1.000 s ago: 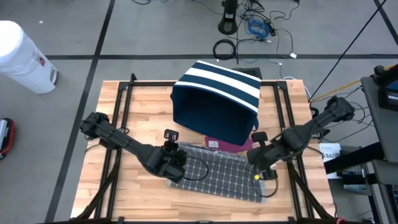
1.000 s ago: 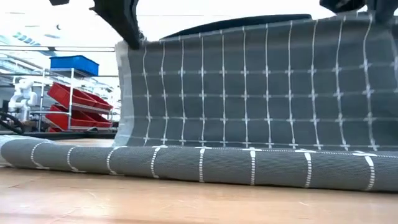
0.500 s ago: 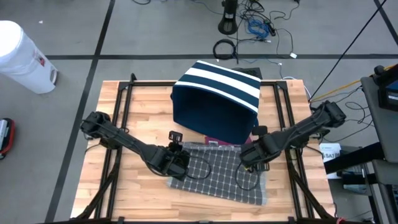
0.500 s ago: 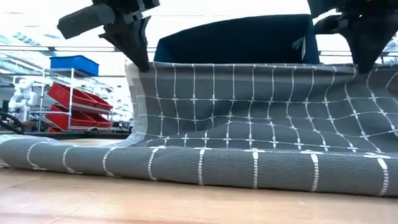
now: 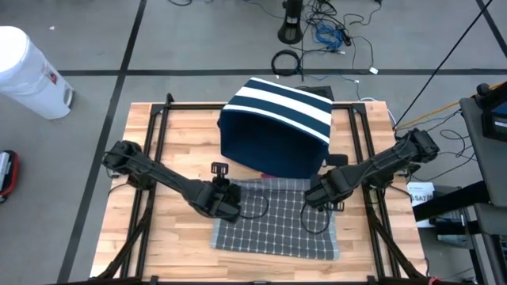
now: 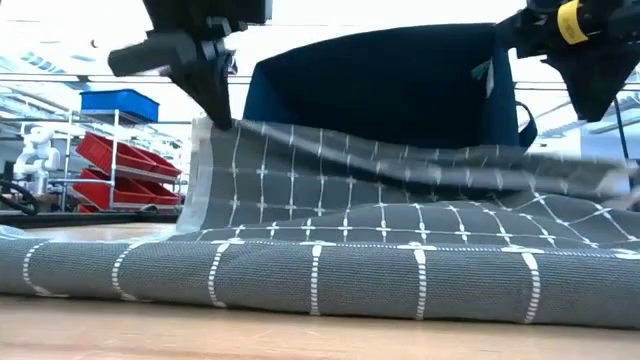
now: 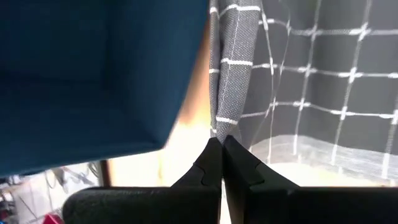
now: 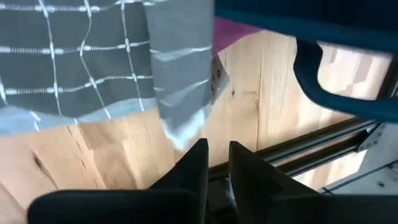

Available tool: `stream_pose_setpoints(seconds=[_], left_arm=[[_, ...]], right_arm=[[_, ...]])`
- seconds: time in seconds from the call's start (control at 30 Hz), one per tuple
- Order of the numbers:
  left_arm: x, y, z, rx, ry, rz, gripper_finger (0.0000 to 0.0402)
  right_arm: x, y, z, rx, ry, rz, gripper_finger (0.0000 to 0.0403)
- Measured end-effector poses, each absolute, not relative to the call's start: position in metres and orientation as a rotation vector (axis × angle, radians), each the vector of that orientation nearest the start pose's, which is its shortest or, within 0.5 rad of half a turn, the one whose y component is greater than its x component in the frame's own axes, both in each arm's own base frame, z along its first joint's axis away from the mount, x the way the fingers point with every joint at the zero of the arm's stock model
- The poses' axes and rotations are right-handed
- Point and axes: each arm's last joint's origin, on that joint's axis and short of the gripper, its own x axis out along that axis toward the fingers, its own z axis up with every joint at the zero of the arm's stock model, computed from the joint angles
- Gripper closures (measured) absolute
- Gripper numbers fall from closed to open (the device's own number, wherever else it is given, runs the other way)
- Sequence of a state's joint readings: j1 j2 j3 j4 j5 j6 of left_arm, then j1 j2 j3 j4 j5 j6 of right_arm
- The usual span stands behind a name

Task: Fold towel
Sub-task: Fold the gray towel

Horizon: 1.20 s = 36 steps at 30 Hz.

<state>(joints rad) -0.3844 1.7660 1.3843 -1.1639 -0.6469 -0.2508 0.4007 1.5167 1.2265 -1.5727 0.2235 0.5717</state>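
**Towel draped between both tools in front of the navy bag**

From above, I see the grey checked towel lying on the wooden bench, its far edge close to the navy bag with white stripes. My left tool sits over the towel's far left corner, and my right tool over its far right corner. A strip of magenta cloth shows between the bag and the towel. A white bin stands on the floor off the bench's left side.

At bench level, the towel has a thick rolled fold across the front, and its far part rises toward the left tool, which pinches the raised corner. The right tool hangs above the towel's other end, where the edge sags low; I cannot tell from here whether it touches the cloth. The bag stands behind. Red bins on a shelf show in the room beyond.

On my left wrist camera, the left tool is clamped tight on a hanging fold of the towel, with the bag alongside.

On my right wrist camera, the right tool stands narrowly parted with nothing between its fingers; the towel's corner hangs just beyond the tips, above the bench
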Motion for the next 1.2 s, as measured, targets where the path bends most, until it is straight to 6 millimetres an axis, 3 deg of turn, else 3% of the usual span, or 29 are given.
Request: stream_pose_setpoints(seconds=[0.2, 0.4, 0.6, 0.83, 1.03, 1.2], left_arm=[[0.302, -0.089, 0.21, 0.49, 1.383, 0.362, 0.0401], [0.293, -0.084, 0.193, 0.487, 1.435, 0.379, 0.0401], [0.295, -0.088, 0.192, 0.484, 1.398, 0.36, 0.0401], [0.299, -0.084, 0.192, 0.496, 1.389, 0.341, 0.0401], [0.303, -0.076, 0.192, 0.48, 1.391, 0.343, 0.0401], [0.306, -0.072, 0.191, 0.454, 1.388, 0.331, 0.0401]], right_arm=[[0.212, 0.09, 0.263, -0.135, 1.677, -0.401, 0.0353], [0.208, 0.103, 0.255, -0.131, 1.627, -0.406, 0.0291], [0.197, 0.117, 0.227, -0.179, 1.584, -0.395, 0.0247], [0.179, 0.138, 0.191, -0.22, 1.469, -0.324, 0.0253], [0.171, 0.153, 0.189, -0.322, 1.304, -0.319, 0.0271], [0.17, 0.157, 0.186, -0.406, 1.265, -0.312, 0.0271]])
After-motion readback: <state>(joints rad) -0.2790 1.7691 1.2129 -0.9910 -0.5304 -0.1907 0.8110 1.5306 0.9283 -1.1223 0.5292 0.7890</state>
